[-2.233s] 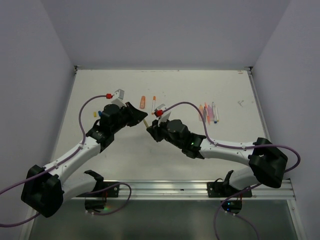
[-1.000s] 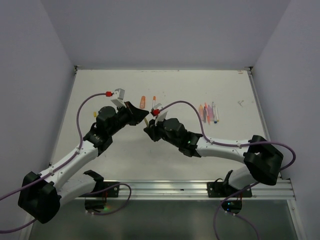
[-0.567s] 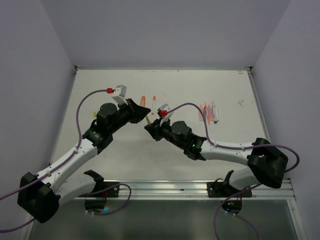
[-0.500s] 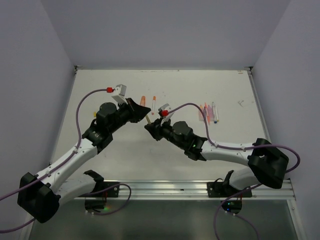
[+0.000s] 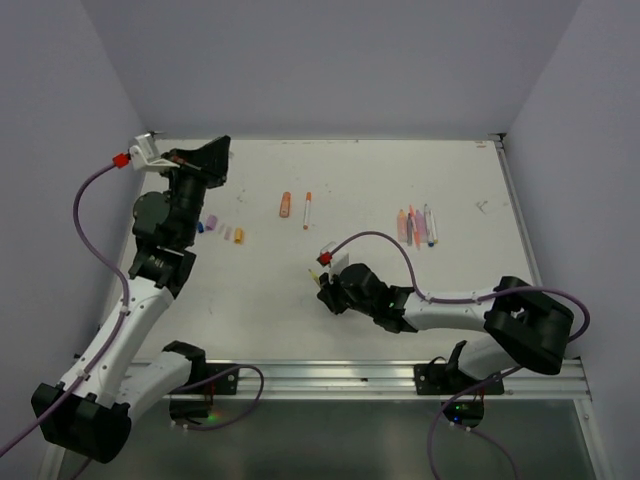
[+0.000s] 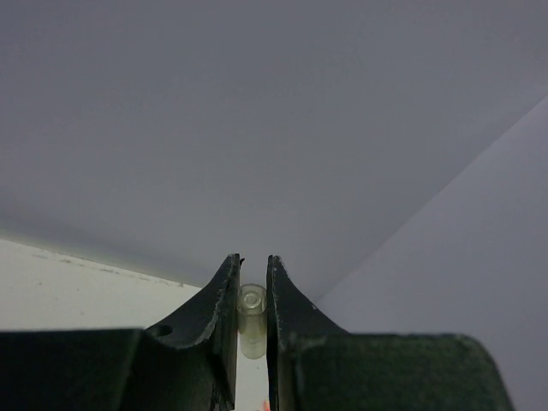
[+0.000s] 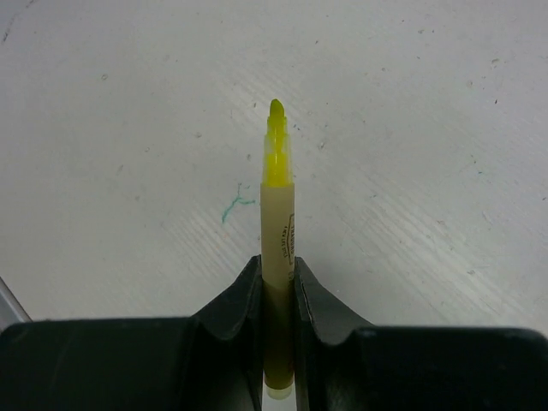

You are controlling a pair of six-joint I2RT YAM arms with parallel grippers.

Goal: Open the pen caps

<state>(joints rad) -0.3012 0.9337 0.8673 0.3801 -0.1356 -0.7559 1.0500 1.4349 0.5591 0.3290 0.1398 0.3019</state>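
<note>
Right pincer (image 7: 276, 265) clamps a yellow highlighter (image 7: 277, 214) over the scuffed white table (image 7: 128, 128); left pincer (image 6: 252, 261) grips a cap (image 6: 252, 318) before grey walls (image 6: 257, 103).

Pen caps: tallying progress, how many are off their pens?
6. Five lie on the table beside the left arm: blue cap, lilac cap, two pale caps, orange cap. A clear cap sits in the left end effector. More may be hidden.

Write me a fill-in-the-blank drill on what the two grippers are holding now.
1. The right gripper is shut on a highlighter with a ____ tip.
2. The left gripper is ____ on a cap.
3. The grouped pens lie nearer the ____ arm.
Missing words: yellow; shut; right.
</note>
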